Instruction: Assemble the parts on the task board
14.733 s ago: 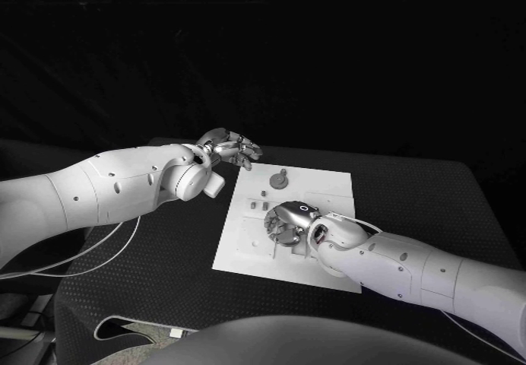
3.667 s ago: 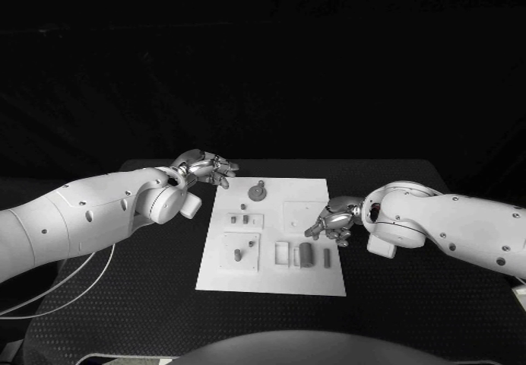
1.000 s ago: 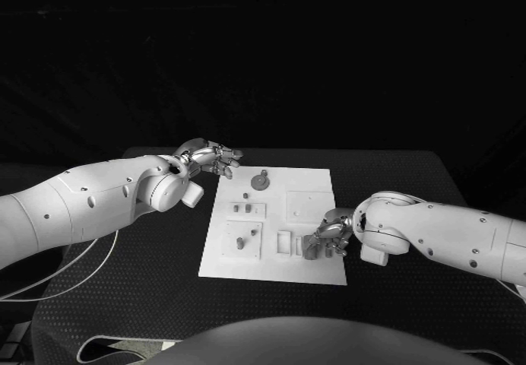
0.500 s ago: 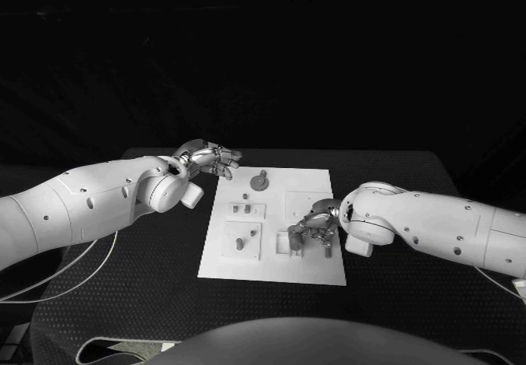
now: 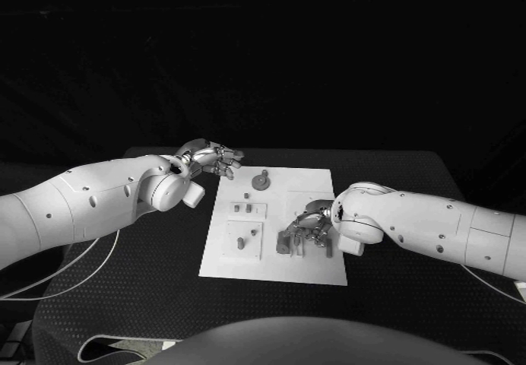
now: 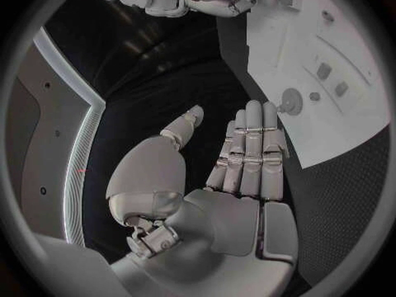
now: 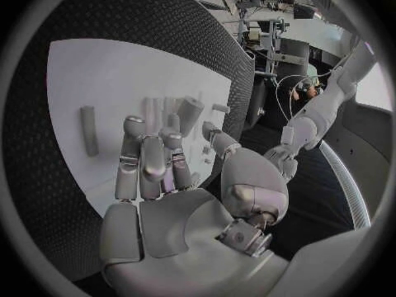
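The white task board (image 5: 274, 262) lies mid-table. My right hand (image 5: 312, 226) hovers over its near right part and pinches a grey block (image 5: 284, 243) between thumb and fingertip. The block (image 7: 188, 113) is tilted over the white slots (image 7: 154, 105). A thin grey bar (image 5: 329, 248) lies on the board beside the hand, also seen as the bar (image 7: 88, 131). A round knobbed part (image 5: 260, 181) sits at the board's far edge. My left hand (image 5: 215, 158) hangs near the far left corner, holding nothing, fingers straight (image 6: 251, 145).
Small grey pegs (image 5: 245, 207) and another peg (image 5: 240, 243) stand in the board's left half. A white cable (image 5: 93, 262) runs over the black table on the left. The table's right edge (image 5: 466, 198) lies beyond my right arm.
My right hand has moved left over the board's near right part, and the grey block has shifted left with it and now stands tilted. The left hand has stayed put.
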Tool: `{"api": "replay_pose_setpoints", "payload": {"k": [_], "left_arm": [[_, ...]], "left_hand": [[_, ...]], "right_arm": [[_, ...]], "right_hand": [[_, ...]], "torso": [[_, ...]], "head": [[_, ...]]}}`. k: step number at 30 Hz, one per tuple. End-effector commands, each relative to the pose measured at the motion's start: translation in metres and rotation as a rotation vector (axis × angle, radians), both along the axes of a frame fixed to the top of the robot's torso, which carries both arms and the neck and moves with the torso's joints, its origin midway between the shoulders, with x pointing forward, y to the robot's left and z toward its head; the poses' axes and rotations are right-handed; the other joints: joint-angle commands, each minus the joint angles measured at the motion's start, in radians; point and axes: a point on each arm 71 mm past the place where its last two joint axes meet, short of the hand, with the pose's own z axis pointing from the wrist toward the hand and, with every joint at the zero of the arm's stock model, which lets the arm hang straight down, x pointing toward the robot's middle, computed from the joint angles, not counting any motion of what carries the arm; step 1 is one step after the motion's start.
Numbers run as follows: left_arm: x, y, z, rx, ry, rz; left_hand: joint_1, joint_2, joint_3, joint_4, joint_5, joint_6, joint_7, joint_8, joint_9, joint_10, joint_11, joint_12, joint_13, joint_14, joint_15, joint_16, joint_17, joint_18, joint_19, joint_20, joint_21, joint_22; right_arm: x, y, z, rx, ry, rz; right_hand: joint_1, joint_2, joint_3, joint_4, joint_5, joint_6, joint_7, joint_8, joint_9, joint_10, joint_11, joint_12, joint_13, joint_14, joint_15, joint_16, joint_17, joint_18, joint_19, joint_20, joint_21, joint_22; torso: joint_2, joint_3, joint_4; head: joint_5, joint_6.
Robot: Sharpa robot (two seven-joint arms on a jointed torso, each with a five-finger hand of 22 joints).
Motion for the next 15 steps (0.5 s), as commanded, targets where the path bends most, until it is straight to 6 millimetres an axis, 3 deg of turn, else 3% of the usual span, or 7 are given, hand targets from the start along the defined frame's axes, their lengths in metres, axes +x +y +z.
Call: {"api": "replay_pose_setpoints", "payload": {"k": [1,15], "left_arm": [[-0.0005,-0.0032,0.0005,-0.013,0.005,-0.016],[-0.0002,-0.002,0.0003,-0.01,0.007,-0.012]], "left_hand": [[-0.008,0.0,0.001,0.005,0.002,-0.01,0.005,0.006,-0.002,-0.009,0.0,-0.002,0.001,0.002,0.002,-0.006,0.001,0.006,-0.008,0.001,-0.005,-0.001],[-0.008,0.001,0.002,0.004,0.002,-0.01,0.005,0.006,-0.002,-0.01,0.0,-0.002,0.001,0.001,0.002,-0.007,0.002,0.006,-0.008,0.001,-0.005,-0.001]], "right_arm": [[-0.0018,0.0026,-0.0019,-0.002,0.006,0.035],[-0.0024,0.004,-0.0057,-0.015,-0.011,0.043]], "right_hand": [[-0.009,0.001,0.001,0.009,-0.005,0.006,0.0,-0.005,-0.001,-0.002,-0.007,0.004,-0.001,-0.007,0.0,0.006,-0.001,0.005,-0.003,-0.007,0.004,0.019],[-0.009,0.003,0.002,0.007,-0.005,0.006,0.0,-0.005,-0.002,-0.002,-0.007,0.004,-0.001,-0.009,-0.001,0.007,-0.003,0.005,-0.003,-0.007,0.005,0.019]], "torso": [[0.0,0.0004,-0.0007],[0.0,0.0002,-0.0003]], "head": [[0.002,0.0],[0.002,0.0]]}}
